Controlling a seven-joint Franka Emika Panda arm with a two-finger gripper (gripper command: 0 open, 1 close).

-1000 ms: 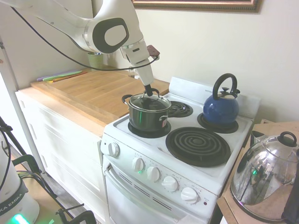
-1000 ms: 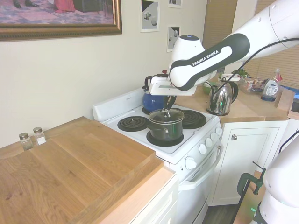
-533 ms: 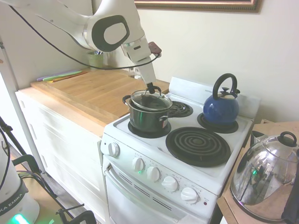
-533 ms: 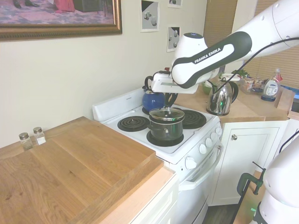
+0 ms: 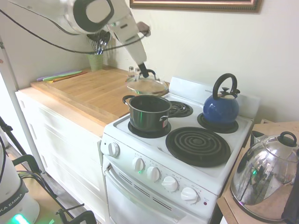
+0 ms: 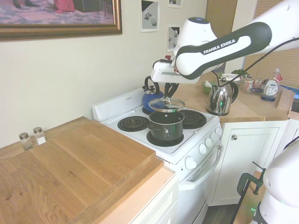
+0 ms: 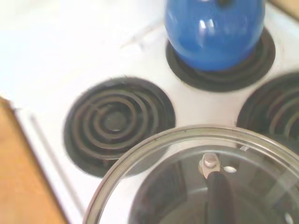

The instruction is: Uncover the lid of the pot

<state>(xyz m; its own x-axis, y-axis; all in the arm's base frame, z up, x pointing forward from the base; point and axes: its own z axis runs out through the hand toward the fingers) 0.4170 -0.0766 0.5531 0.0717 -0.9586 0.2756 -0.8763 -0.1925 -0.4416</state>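
gripper (image 5: 144, 73) clamped on lid (image 5: 147, 85) handle — lid hanging above open pot (image 5: 149, 111)

Clear glass lid (image 5: 147, 85), dark grey pot (image 5: 149, 111), blue kettle (image 5: 221, 108), white stove (image 5: 187, 163).

We read "FRANKA EMIKA" in white on the dark band of the arm (image 6: 222, 44), and part of it, "KA EMIKA", on the white robot base (image 5: 11, 205) on the wooden table
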